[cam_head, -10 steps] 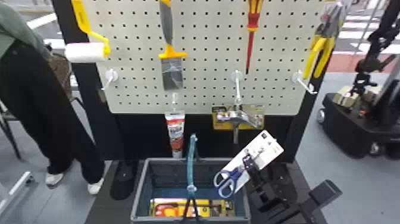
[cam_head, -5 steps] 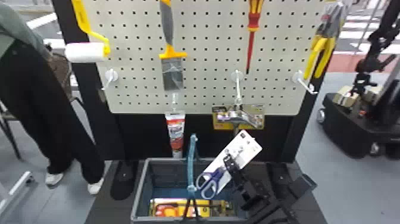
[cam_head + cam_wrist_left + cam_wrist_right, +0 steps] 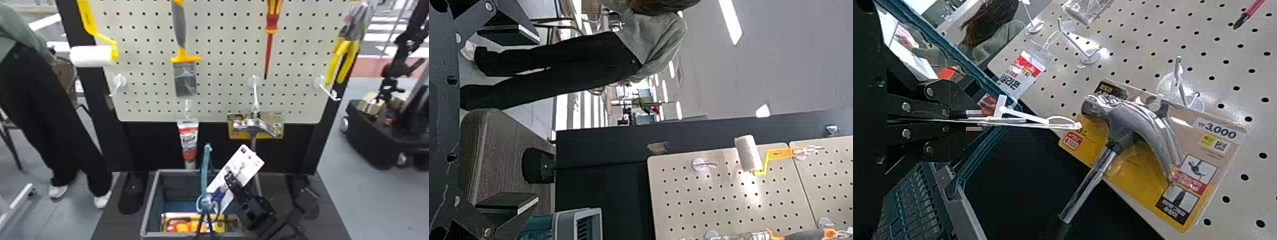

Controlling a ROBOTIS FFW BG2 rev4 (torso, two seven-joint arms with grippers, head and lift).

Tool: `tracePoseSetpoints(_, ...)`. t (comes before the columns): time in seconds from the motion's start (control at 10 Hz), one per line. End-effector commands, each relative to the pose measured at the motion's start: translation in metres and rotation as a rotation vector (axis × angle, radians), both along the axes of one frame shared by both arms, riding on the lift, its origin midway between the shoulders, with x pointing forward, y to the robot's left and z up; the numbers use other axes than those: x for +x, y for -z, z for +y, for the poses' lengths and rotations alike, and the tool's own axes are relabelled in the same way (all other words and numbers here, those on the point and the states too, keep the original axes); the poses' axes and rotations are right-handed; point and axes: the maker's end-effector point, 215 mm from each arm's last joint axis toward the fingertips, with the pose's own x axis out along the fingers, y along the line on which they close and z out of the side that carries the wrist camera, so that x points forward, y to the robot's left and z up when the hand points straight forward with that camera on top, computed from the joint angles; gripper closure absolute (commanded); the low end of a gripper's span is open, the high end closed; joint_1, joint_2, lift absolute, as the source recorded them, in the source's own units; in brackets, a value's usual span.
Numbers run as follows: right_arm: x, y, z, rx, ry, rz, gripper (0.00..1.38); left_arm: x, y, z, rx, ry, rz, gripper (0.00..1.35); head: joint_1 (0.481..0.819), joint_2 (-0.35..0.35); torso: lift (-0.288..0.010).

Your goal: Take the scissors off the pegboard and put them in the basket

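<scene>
The right gripper pinches the carded scissors (blue-handled, tilted) over the basket — fingers closed; the left gripper holds its fingers wide apart.

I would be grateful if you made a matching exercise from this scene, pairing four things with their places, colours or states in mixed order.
Column one
1. Scissors
2. Basket
3. Screwdriver
4. Paint roller

Column two
A. White sleeve on a yellow frame
B. On a white backing card in the right gripper
C. Red shaft with its tip pointing down, in front of the pegboard
D. Grey rim, with a yellow package inside

Right pairs: 1-B, 2-D, 3-C, 4-A
</scene>
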Motion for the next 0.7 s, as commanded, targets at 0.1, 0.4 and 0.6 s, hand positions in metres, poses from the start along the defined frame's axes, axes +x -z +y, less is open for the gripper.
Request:
tracePoseSetpoints(0.1,0.0016,0.0003,0.0008,-0.002,-0.004,-0.001,1.15,0.0,-0.0001,0.0004,-0.002,-0.001,-0.001,0.19,0.549,0.0,-0.1)
tracePoseSetpoints(0.4,0.0036,-0.005,0.0017,-0.007,-0.014,-0.02,0.33,0.0,-0.0001,-0.0008,-0.003,0.0,-0.001,0.19,0.549,0.0,-0.1)
tracePoseSetpoints(0.6,0.0038,-0.0042,0.0018,-0.008,-0.017,-0.018,0.14,0.001,-0.0002,-0.0008,-0.002,0.0,-0.002,0.19,0.549,0.0,-0.1)
